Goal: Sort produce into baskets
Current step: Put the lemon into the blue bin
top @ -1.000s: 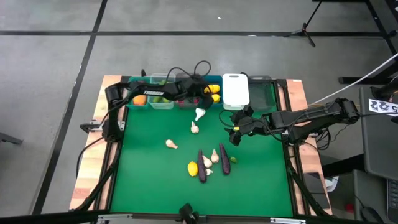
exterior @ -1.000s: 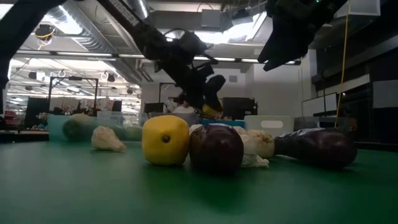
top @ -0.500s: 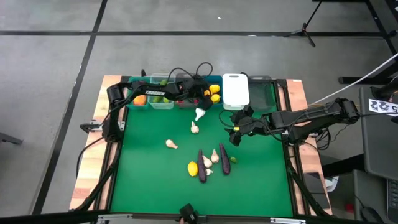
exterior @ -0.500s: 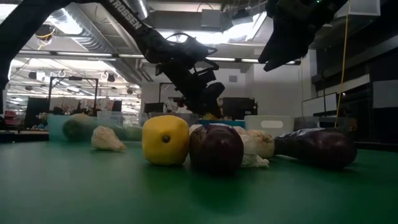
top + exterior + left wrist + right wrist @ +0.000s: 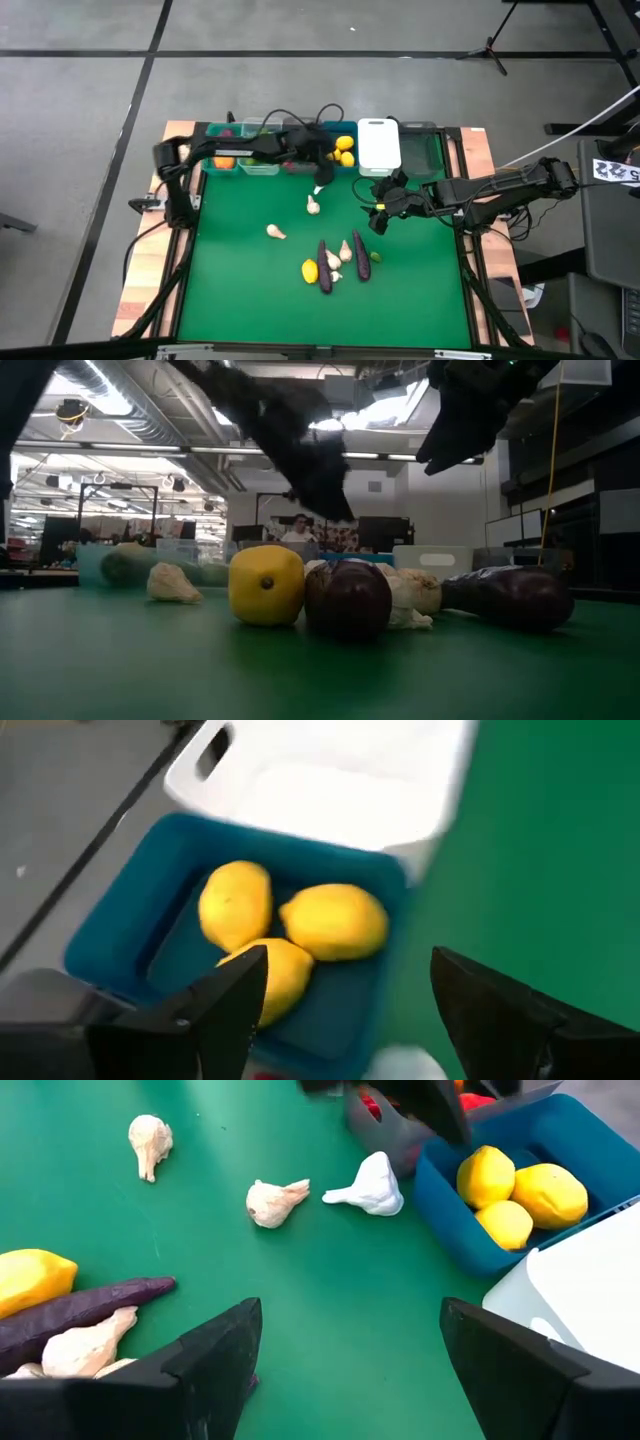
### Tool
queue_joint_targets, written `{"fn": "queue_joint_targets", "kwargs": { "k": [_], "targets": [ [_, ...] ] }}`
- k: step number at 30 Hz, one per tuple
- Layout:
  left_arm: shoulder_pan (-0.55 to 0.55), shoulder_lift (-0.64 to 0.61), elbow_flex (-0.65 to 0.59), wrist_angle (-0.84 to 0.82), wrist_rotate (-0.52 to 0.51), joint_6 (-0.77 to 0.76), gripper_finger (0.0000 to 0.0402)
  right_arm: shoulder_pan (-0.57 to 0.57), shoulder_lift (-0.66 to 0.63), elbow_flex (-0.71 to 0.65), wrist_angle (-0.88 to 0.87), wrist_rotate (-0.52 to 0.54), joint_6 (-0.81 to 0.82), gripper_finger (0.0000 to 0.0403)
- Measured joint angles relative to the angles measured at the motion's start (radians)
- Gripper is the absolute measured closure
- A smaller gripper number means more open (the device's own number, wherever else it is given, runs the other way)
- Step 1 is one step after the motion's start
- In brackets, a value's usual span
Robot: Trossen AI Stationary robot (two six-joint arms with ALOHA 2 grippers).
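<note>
My left gripper [image 5: 321, 160] is open and empty, just above the near edge of the blue bin [image 5: 343, 166], which holds three yellow lemons [image 5: 330, 920]. My right gripper [image 5: 379, 218] is open and empty above the mat, near the white bin [image 5: 379, 146]. A lemon [image 5: 310, 270], two purple eggplants [image 5: 325, 268] and several garlic bulbs [image 5: 345, 250] lie in a pile on the mat. More garlic lies loose on the mat [image 5: 275, 1200], with one bulb [image 5: 370, 1185] beside the blue bin.
The bins stand in a row at the far edge: teal-green with a round orange fruit [image 5: 222, 160], clear [image 5: 258, 158], grey [image 5: 295, 165], blue, white, dark green [image 5: 422, 150]. A small green piece [image 5: 375, 256] lies by the pile. Bare green mat lies along the near edge.
My left gripper had a yellow lemon at its fingers over the blue bin. The lemon is no longer there, and three lemons lie in the bin. The gripper has risen and drawn back a little toward the near edge, and the arm's shoulder has swung left.
</note>
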State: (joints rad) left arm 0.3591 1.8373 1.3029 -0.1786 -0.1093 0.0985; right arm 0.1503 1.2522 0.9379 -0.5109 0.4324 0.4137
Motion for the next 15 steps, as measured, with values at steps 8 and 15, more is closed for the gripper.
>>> {"fn": "queue_joint_targets", "kwargs": {
  "k": [8,15],
  "targets": [
    [-0.184,-0.296,0.000,-0.303,0.058,0.035,0.0128,0.000,0.000,0.000,-0.014,0.000,-0.001,0.0098],
    [-0.448,-0.429,-0.054,-0.289,0.079,0.076,0.0132,0.000,0.000,0.000,-0.015,0.000,-0.003,0.0098]
  ]
}}
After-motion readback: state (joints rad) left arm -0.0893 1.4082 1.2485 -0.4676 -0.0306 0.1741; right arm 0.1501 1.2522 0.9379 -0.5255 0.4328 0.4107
